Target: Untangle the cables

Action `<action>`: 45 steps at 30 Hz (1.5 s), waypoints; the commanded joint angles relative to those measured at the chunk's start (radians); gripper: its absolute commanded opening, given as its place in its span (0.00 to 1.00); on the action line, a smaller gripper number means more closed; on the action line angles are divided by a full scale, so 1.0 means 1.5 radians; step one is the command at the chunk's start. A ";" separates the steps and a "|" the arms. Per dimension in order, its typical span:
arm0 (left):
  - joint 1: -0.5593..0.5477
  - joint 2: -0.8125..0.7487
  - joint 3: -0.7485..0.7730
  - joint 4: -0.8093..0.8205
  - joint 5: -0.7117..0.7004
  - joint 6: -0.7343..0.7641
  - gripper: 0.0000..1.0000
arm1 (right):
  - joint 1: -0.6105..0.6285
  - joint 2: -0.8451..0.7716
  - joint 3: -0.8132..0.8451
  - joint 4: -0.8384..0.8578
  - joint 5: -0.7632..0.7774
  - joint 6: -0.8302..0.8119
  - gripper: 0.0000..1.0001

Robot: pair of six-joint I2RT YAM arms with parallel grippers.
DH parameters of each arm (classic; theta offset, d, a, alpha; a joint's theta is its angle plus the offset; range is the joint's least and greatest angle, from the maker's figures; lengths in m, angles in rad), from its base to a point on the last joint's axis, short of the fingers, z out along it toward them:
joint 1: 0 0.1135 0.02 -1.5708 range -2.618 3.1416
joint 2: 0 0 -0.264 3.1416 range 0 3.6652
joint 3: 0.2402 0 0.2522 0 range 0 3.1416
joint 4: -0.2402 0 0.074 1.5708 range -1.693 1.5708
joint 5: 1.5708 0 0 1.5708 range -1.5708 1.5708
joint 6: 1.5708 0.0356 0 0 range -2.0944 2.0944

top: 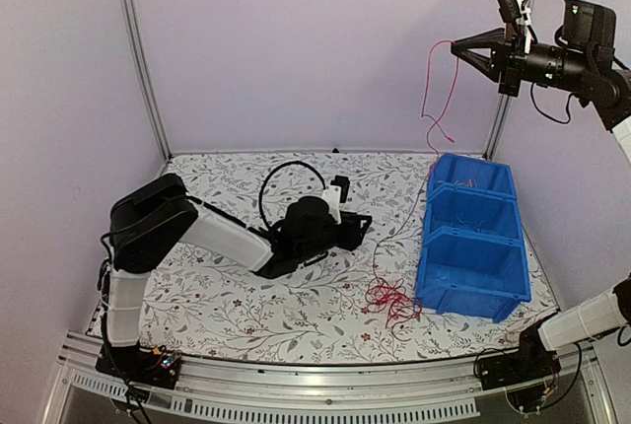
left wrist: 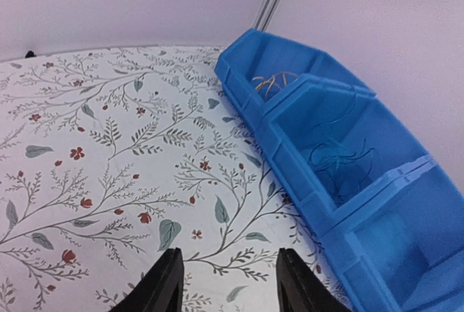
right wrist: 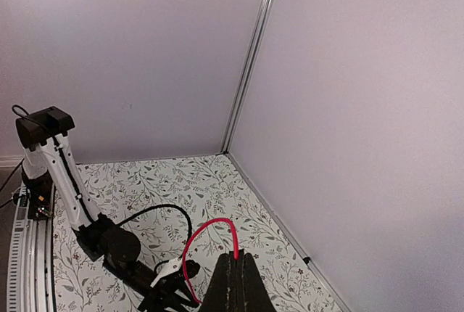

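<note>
Right gripper (top: 459, 46) high over the far-right corner of the table (top: 237, 306), fingers pinched on one red wire (top: 441, 89) that's too thin to trace lower down, cables (top: 389, 298) clumped at the blue bins' (top: 463, 298) near-left corner, left gripper (left wrist: 230, 260) half-spread, empty.

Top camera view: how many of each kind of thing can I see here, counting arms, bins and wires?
Black-and-white robot arms: 2
Blue plastic bins: 3
Clump of thin red wires on the floral-patterned table: 1
Single thin red wire held up in the air: 1
Total: 7
</note>
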 commanded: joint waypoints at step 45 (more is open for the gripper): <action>-0.095 -0.085 -0.081 0.231 0.125 0.163 0.62 | 0.007 -0.010 -0.291 0.131 -0.033 0.052 0.00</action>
